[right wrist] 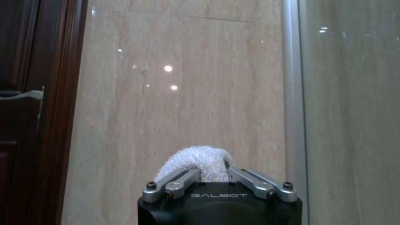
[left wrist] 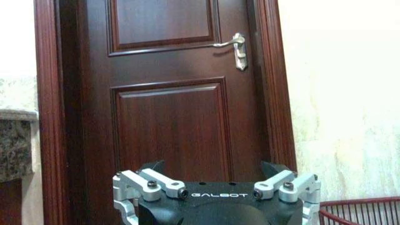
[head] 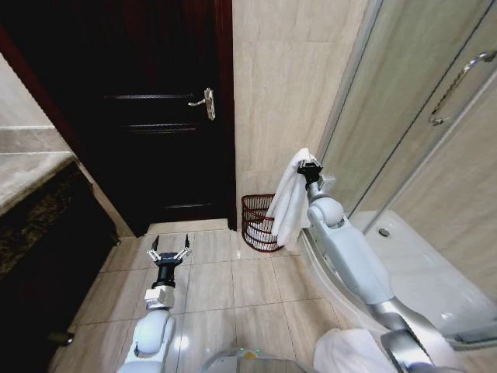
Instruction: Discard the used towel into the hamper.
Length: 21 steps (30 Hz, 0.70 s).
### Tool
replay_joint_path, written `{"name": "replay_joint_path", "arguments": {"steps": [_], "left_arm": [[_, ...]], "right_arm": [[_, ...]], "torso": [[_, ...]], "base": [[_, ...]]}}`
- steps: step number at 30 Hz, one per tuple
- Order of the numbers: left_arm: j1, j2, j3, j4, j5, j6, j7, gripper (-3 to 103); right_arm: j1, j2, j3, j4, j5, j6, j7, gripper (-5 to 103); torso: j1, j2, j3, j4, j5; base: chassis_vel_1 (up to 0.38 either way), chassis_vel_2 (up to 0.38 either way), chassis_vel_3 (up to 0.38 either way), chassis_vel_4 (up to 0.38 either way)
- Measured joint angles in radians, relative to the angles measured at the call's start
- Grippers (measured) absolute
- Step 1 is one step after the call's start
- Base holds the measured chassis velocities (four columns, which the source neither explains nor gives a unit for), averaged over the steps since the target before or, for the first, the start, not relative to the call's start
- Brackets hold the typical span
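A white towel [head: 289, 202] hangs from my right gripper [head: 309, 166], which is shut on its top fold, raised near the tiled wall. In the right wrist view the towel [right wrist: 196, 161] bulges out between the closed fingers. The hamper [head: 256, 224], a dark reddish-brown openwork basket, stands on the floor at the foot of the wall, just under and partly behind the hanging cloth; its rim [left wrist: 359, 206] shows in the left wrist view. My left gripper [head: 169, 252] is open, held low over the floor tiles, facing the door.
A dark wooden door [head: 155, 109] with a metal handle [head: 205, 101] stands to the left of the hamper. A stone counter [head: 31, 179] lies at the far left. A glass shower enclosure [head: 419, 140] and its white tray [head: 435, 272] are on the right.
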Motion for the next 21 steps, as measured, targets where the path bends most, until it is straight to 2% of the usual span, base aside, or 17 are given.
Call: {"name": "replay_joint_path", "arguments": {"steps": [11, 21], "left_arm": [[0.001, 0.002, 0.001, 0.002, -0.004, 0.002, 0.001, 100], [-0.009, 0.032, 0.008, 0.005, -0.02, 0.021, 0.001, 100]], "right_arm": [[-0.086, -0.016, 0.019, 0.09, -0.01, -0.014, 0.034, 2], [-0.189, -0.003, 0.07, 0.149, -0.04, -0.014, 0.037, 2]], "torso": [[0.001, 0.002, 0.001, 0.0001, -0.0001], [0.001, 0.003, 0.002, 0.0002, 0.0]], "base": [[-0.036, 0.037, 0.035, -0.027], [-0.042, 0.045, 0.04, -0.05]]}}
